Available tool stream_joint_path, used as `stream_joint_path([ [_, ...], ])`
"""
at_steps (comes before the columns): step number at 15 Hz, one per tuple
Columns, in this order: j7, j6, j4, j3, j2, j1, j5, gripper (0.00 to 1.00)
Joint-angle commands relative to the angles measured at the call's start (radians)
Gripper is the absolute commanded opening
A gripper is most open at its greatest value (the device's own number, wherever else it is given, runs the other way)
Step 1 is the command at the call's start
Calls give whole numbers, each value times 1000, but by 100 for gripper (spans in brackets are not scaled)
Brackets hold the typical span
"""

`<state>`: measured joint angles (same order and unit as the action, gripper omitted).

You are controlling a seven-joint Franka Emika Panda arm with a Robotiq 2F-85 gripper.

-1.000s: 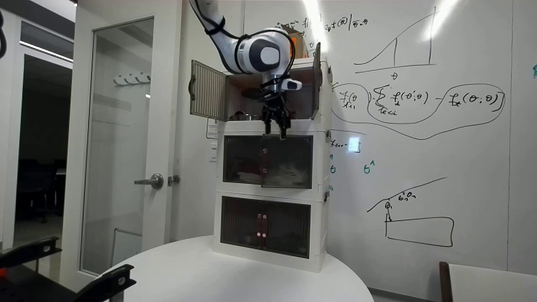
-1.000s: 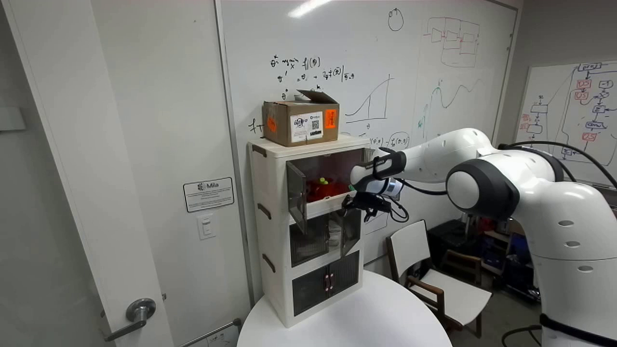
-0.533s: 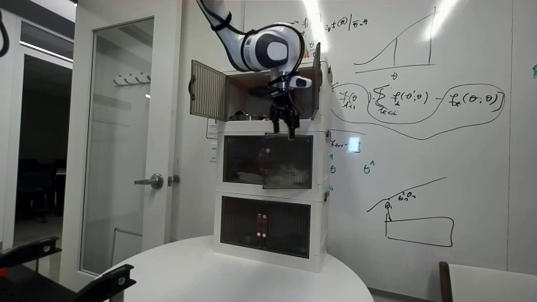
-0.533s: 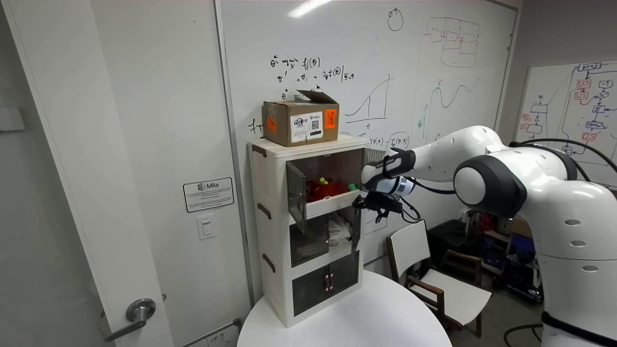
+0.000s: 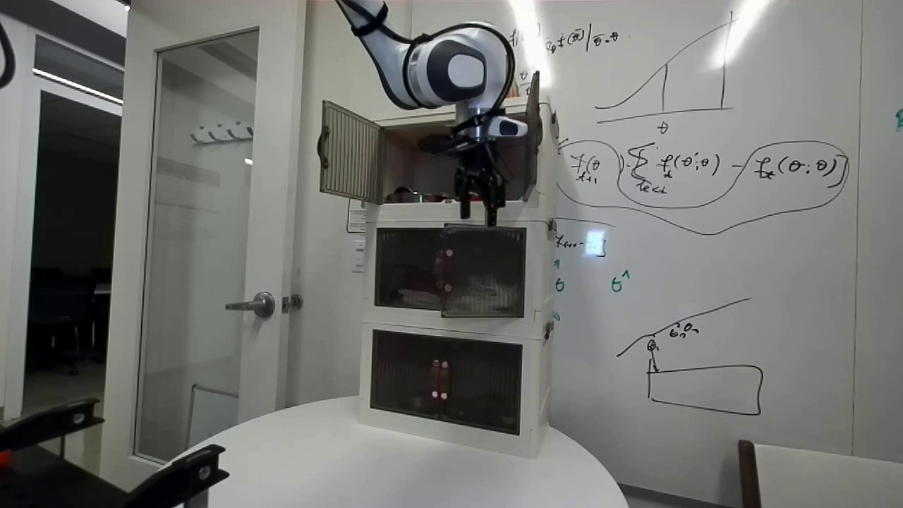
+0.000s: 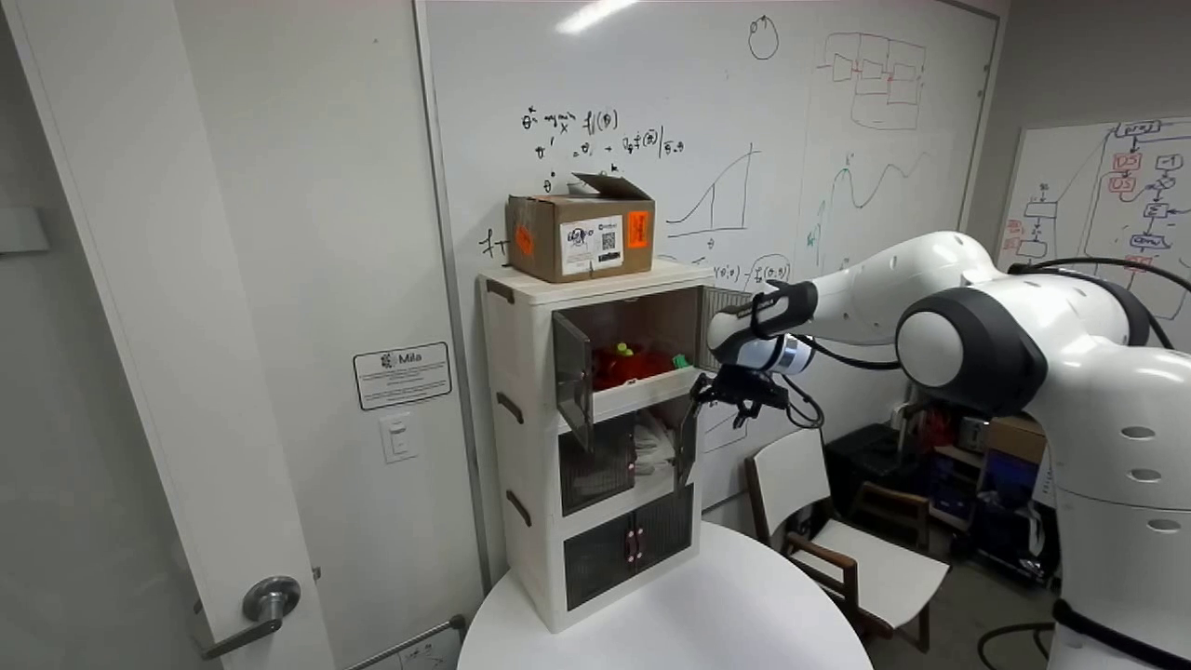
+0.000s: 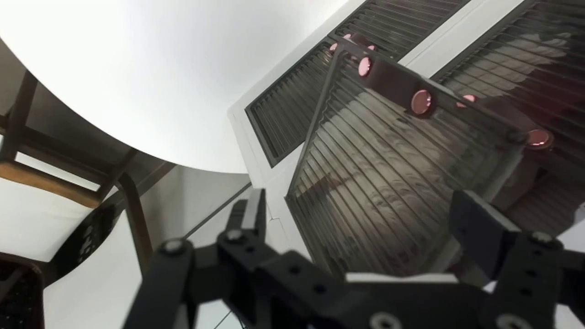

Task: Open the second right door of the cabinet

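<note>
The white cabinet [image 5: 457,326] stands on a round table, three tiers high; it also shows in an exterior view [image 6: 521,447]. The second right door [image 5: 487,275], a dark ribbed see-through pane in the middle tier, is swung well out. In an exterior view this door [image 6: 687,447] is almost edge-on, with white contents visible beside it. In the wrist view the door [image 7: 379,169] fills the middle, its handle at its far edge. My gripper [image 5: 478,216] is open and empty at the door's top edge; it also shows here [image 6: 718,406] and in the wrist view [image 7: 358,201]. I cannot tell whether it touches the door.
Both top-tier doors stand open, the left [image 5: 349,152] and the right [image 5: 532,137]. The bottom-tier doors [image 5: 446,381] are shut. A cardboard box [image 6: 582,237] sits on the cabinet. A chair [image 6: 847,549] stands beside the round table [image 6: 744,596].
The second right door has swung further outward. My gripper has moved away from the door opening, toward the right in both exterior views, and a little up lately. It stays open.
</note>
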<state>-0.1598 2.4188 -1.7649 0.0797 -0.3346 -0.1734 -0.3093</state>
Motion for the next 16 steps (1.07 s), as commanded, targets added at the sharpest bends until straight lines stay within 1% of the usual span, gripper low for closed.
stream_joint_path([
  [1,57,19,-51,-34,92,14,-43,100],
  [4,114,-6,-42,-81,110,23,-137,100],
  [6,118,-19,-34,-90,89,40,-146,100],
  [10,84,-13,-40,-81,38,68,-102,100],
  [13,74,-2,-37,-72,9,70,-76,100],
  [16,71,55,-34,-55,-15,68,-40,100],
])
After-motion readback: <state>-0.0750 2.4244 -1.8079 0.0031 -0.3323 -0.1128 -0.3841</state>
